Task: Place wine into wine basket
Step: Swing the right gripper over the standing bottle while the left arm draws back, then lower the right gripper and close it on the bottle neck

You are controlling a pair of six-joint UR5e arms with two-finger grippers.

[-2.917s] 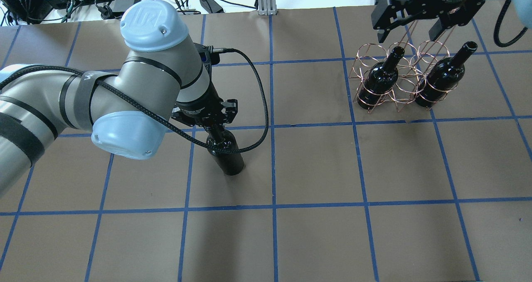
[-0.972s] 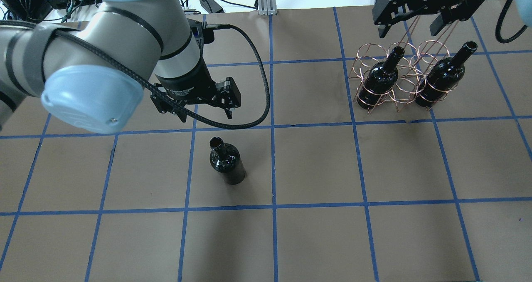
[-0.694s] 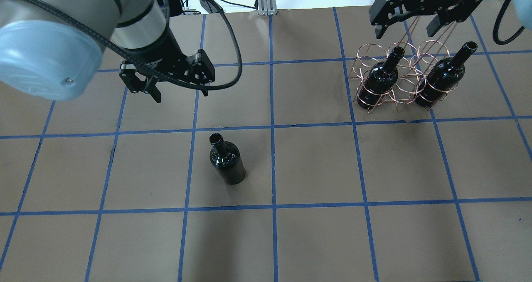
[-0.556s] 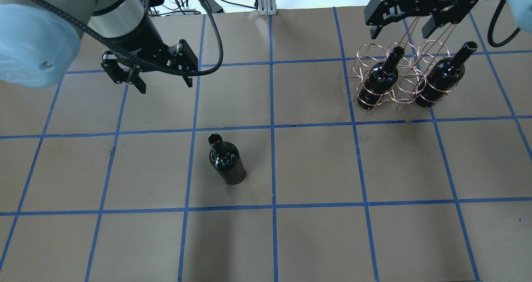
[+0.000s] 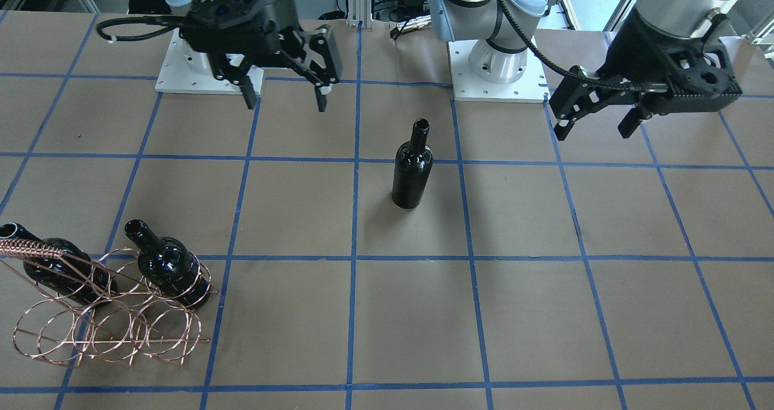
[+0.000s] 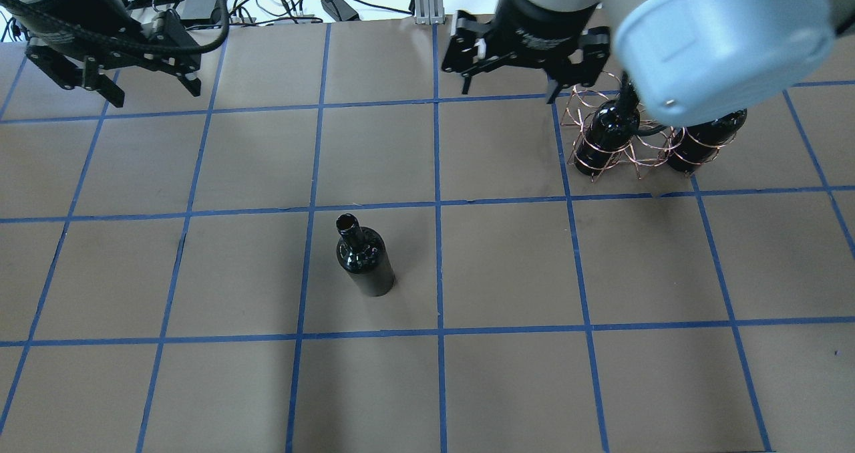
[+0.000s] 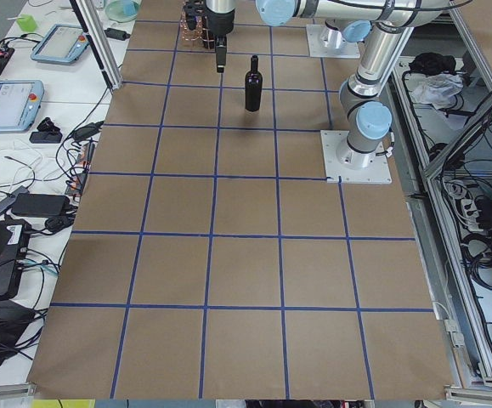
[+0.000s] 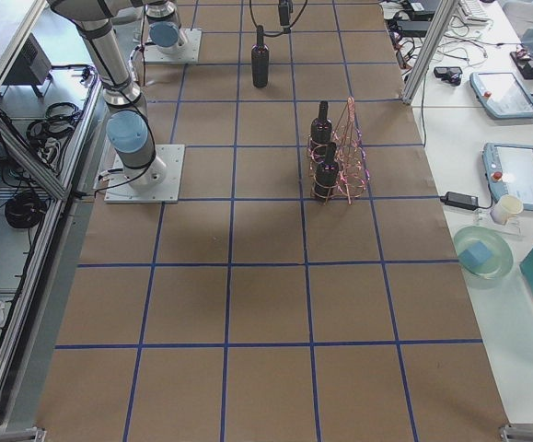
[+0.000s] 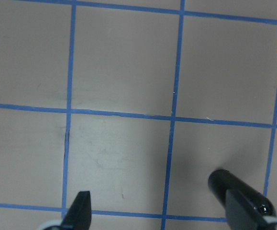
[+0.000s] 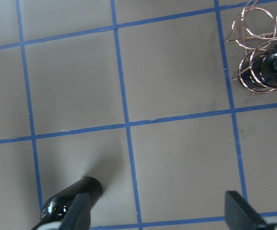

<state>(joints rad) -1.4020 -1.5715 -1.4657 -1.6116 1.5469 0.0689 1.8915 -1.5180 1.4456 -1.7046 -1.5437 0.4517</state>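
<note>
Brown paper surface (image 6: 507, 386), taped off in blue squares, and it's a wide open field. Standing alone on it is the wine (image 6: 364, 262), upright on its base with its mouth to the ceiling. It's out in front of the robot, nearer the robot's edge than the operators' edge, and nothing is touching it. The long axis is vertical, so the neck is what's on offer from above.

Toward the operators' edge on the robot's right sits the wine basket (image 5: 103, 331), well apart from the wine. Two other bottles (image 5: 169, 265) already lie slanted through its hoops with their necks raised. The hoops alongside them look free.

Now the arms. The right end effector (image 6: 507, 89) hangs high with its fingers spread wide and nothing between them. Its wrist view has the wine at the lower left corner and the basket at the upper right, so it's over the stretch between the two. The left end effector (image 6: 155, 92) is up high too, wide and empty, off toward the surface's left end.

Here's what matters: the wine lies below and to the robot's left of the right end effector. That arm looks the nearer of the two, though not by much, and it's on the basket's side. My read is that the pickup hasn't begun. The next move calls for a straight drop over the neck, one finger on either side.
</note>
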